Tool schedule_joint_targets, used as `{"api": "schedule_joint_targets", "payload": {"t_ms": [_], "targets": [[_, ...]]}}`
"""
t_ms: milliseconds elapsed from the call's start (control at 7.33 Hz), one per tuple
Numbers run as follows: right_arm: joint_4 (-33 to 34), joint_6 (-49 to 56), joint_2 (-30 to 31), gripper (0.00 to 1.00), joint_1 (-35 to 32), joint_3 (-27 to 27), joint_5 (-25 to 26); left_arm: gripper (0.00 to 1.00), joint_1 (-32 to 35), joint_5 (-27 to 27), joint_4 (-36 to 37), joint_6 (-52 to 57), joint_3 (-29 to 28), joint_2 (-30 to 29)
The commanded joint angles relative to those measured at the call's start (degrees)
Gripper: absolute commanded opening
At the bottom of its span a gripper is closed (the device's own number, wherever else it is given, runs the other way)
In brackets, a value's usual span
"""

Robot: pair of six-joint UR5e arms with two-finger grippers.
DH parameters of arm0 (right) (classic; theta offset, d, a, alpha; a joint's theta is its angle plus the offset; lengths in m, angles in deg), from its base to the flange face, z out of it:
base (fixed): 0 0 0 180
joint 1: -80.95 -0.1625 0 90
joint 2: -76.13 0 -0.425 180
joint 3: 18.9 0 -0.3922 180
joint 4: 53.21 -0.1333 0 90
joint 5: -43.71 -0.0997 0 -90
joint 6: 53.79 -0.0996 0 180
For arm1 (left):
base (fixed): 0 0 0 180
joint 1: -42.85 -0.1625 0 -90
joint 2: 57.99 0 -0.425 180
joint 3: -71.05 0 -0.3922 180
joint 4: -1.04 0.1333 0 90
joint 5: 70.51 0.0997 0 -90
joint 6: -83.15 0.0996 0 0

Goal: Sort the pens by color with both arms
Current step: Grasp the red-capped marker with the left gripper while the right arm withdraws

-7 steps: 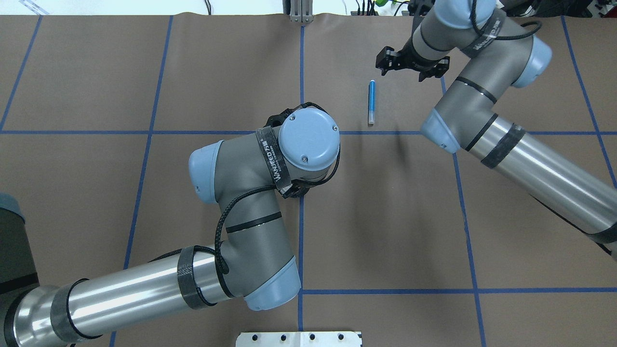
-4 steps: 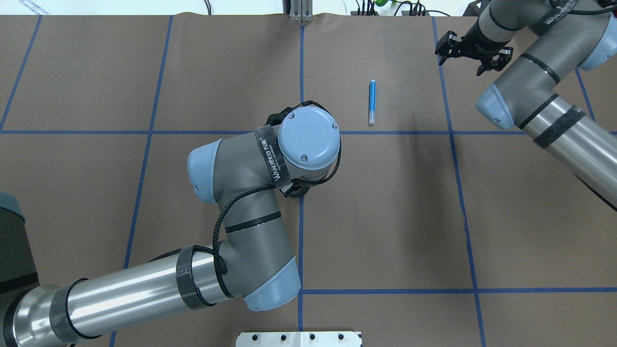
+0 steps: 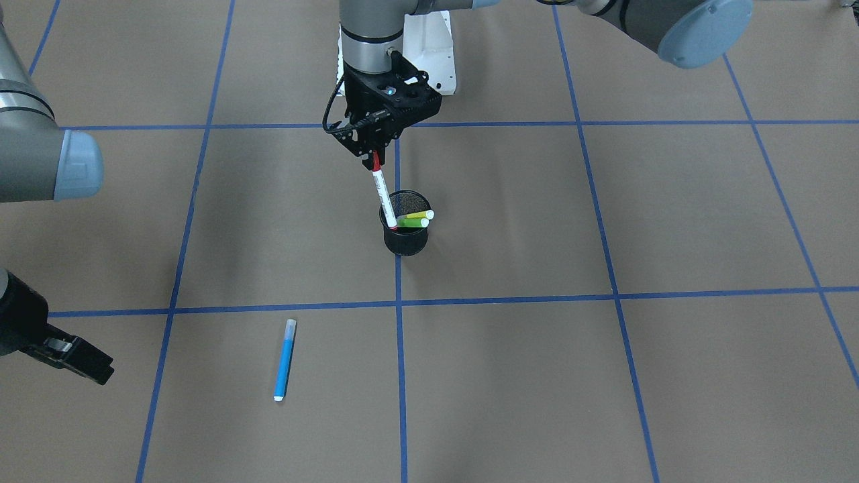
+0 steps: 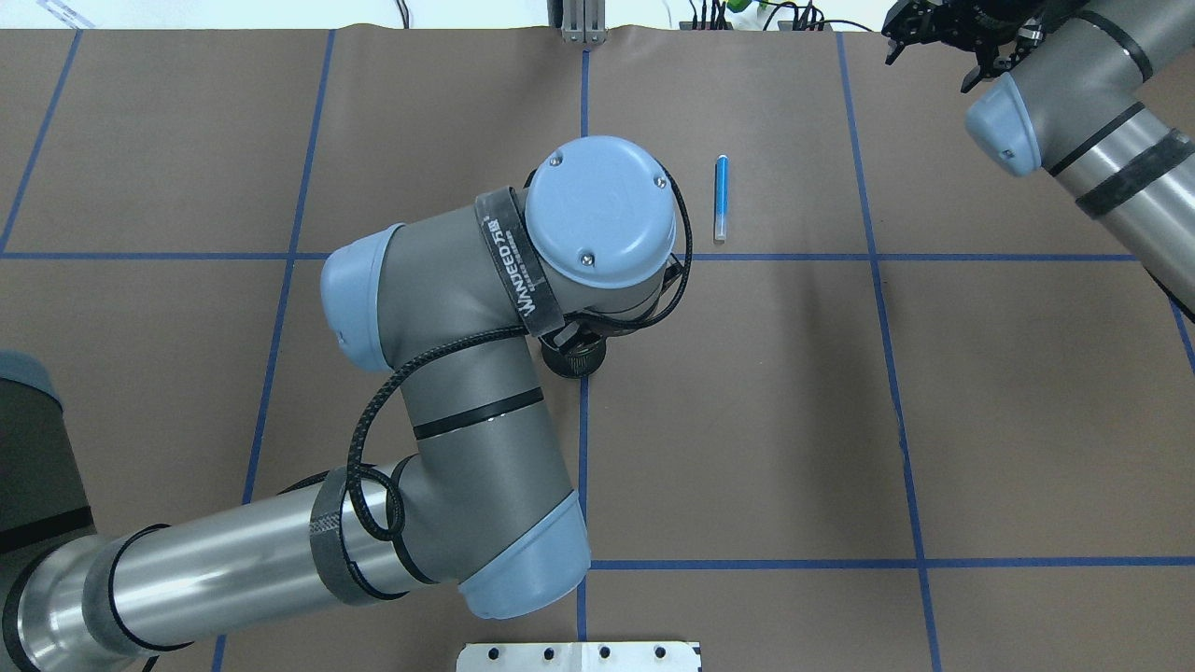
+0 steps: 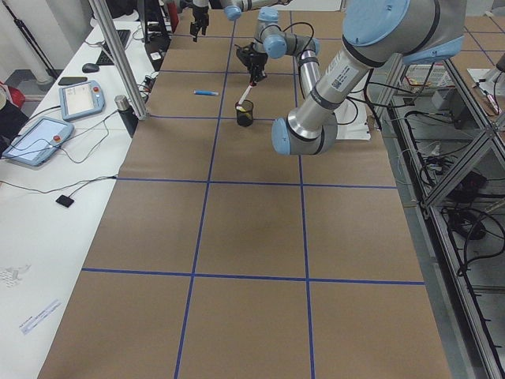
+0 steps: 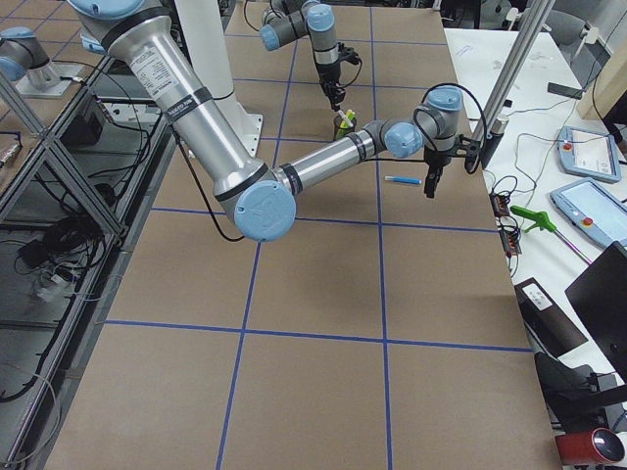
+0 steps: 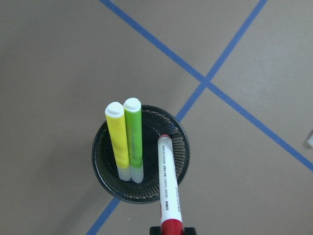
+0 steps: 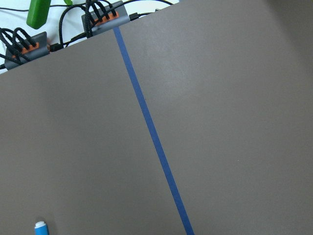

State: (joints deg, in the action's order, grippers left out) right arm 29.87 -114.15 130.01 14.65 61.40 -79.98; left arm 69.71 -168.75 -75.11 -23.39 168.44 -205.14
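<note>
Above black mesh cup (image 3: 406, 236): left tool (image 3: 374, 155) pinches tilted red-capped pen (image 3: 384, 194) by its cap. Lift straight up, clearing rim, green pen (image 7: 133, 139) and yellow pen (image 7: 117, 137). Right tool (image 4: 932, 60) spread, empty.

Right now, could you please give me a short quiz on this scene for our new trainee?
1. True or false: the blue pen stands in the black mesh cup.
2. The left gripper grips the red-capped pen by: A its red cap, B its white barrel, C its tip.
3. How many pens lie flat on the table?
Key: 1 false; 2 A; 3 one.
</note>
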Motion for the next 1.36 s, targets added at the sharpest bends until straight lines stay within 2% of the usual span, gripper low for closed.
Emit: {"api": "schedule_joint_targets", "payload": {"t_ms": [0,136,273,545,682,955,1091,1227], "targets": [[17.16,15.24,-2.71,1.00,-2.85,3.26,-0.76,0.00,1.87,0.67,2.32,3.96,0.53,-3.21],[27.55,27.63,-3.08,1.00,-4.09,5.97,-0.32,0.00,2.06,5.21,1.01,7.02,0.00,-4.09],[33.22,31.84,-2.82,1.00,-4.71,8.35,0.03,0.00,2.76,9.08,-7.61,8.71,-4.09,-4.02],[33.46,32.06,-2.29,1.00,-4.63,9.52,0.47,0.00,3.12,15.06,-25.81,9.08,-16.03,-4.01],[33.28,32.06,-2.20,1.00,-4.63,9.43,0.47,0.00,2.94,17.62,-30.94,9.86,-20.18,-4.10],[32.49,33.28,-1.41,1.00,-4.28,9.52,0.39,0.00,2.59,24.82,-38.69,10.13,-28.17,-5.24],[26.75,32.94,-0.10,1.00,-4.02,9.34,0.12,0.00,2.15,27.90,-40.55,10.13,-33.18,-7.86],[23.82,32.68,0.87,1.00,-3.93,8.73,0.12,0.00,1.80,30.54,-42.92,10.13,-36.53,-8.75]]}}
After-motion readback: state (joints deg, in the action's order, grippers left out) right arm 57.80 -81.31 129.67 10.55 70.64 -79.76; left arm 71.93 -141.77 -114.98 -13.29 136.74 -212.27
